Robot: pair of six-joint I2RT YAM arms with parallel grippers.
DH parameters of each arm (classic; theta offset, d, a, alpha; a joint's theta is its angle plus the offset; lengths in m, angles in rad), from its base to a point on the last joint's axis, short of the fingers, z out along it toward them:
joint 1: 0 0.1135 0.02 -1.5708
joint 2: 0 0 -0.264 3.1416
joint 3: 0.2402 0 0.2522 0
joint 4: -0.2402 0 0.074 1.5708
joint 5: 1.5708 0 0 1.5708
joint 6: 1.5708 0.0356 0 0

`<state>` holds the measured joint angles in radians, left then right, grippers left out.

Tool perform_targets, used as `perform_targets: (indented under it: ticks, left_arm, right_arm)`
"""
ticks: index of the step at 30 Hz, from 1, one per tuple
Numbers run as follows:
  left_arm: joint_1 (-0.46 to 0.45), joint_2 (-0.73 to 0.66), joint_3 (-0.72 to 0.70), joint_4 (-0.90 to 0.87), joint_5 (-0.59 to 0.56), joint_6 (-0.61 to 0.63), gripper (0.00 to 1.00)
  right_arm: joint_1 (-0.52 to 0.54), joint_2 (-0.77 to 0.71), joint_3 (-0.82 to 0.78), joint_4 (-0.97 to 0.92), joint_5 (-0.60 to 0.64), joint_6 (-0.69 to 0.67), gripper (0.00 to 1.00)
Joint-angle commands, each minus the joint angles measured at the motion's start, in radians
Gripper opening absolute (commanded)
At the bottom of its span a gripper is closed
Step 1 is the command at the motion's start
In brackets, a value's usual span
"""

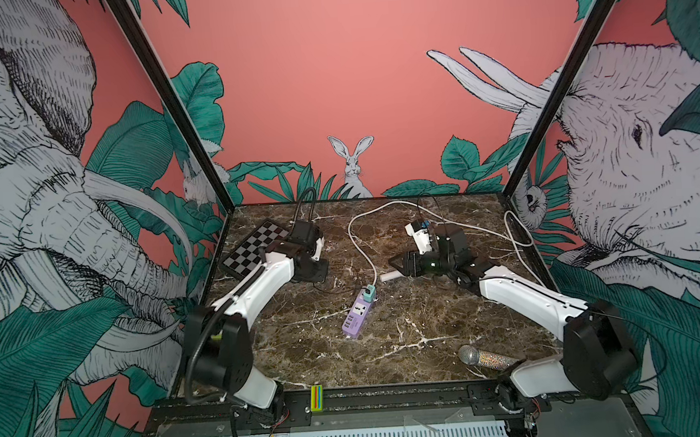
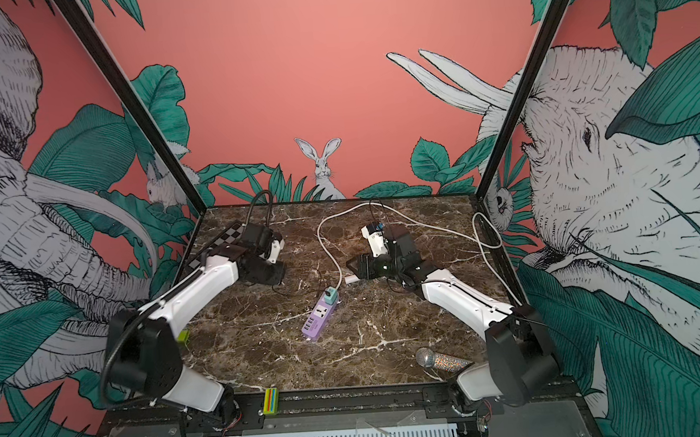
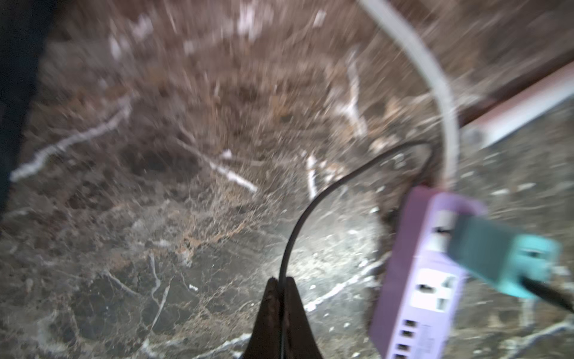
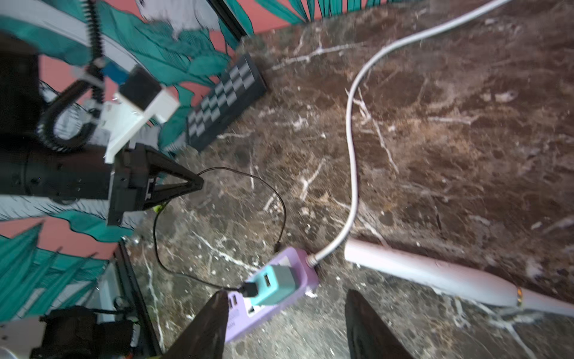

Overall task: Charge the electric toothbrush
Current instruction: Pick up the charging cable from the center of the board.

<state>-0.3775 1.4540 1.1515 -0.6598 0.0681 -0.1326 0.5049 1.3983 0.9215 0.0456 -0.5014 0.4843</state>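
- Right wrist view: the toothbrush (image 4: pixel 435 273) lies flat on the desk (image 4: pixel 466 140), just beside the right end effector (image 4: pixel 286 293) but outside its gap. The jaws are spread wide and hold nothing.
- Its long axis runs from the blunt handle end, close to where the white cord (image 4: pixel 351 155) enters the purple power strip (image 4: pixel 292 262), out to the narrow neck. The bristle head falls outside this picture.
- In both top views only the handle end of the toothbrush (image 1: pixel 388 275) (image 2: pixel 350 278) pokes out from under the right end effector; that arm hides the rest. The visible end points across the desk toward the left arm's side.
- In the left wrist view the left end effector (image 3: pixel 279 284) is pressed together on a thin black cable (image 3: pixel 310 211). The cable loops round to the teal adapter (image 3: pixel 503 258) plugged into the strip. Whether the pinch sits at the cable's plug tip I cannot tell.
- The right arm is plainly the nearer one. The left end effector is apart from the toothbrush, on the other side of the strip's cord end.
- Judged from this, the right jaws would have to shift sideways and straddle the handle across its length. With the handle end facing the left side, the held cable could then be brought to that end.
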Motion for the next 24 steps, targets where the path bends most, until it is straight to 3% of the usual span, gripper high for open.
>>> perform_targets:
  ticks: [1,5,13,19,24]
  left_arm:
    - [0.004,-0.130,-0.082,0.219,0.127,-0.035,0.00]
    - [-0.001,-0.202,-0.145,0.322,0.233,-0.007,0.00]
    - [-0.002,-0.270,-0.212,0.424,0.301,-0.013,0.00]
    - [-0.003,-0.322,-0.241,0.462,0.370,0.010,0.00]
    - [-0.003,-0.358,-0.258,0.492,0.423,0.036,0.00]
  right_arm:
    - [-0.002,-0.035,0.028,0.149,-0.035,0.119,0.60]
    - [0.006,-0.035,0.049,0.160,-0.069,0.096,0.60]
    - [0.034,-0.068,-0.065,0.192,-0.075,-0.375,0.61]
    - [0.035,-0.090,-0.186,0.292,-0.063,-0.604,0.61]
    - [0.030,-0.102,-0.243,0.362,-0.105,-0.655,0.61]
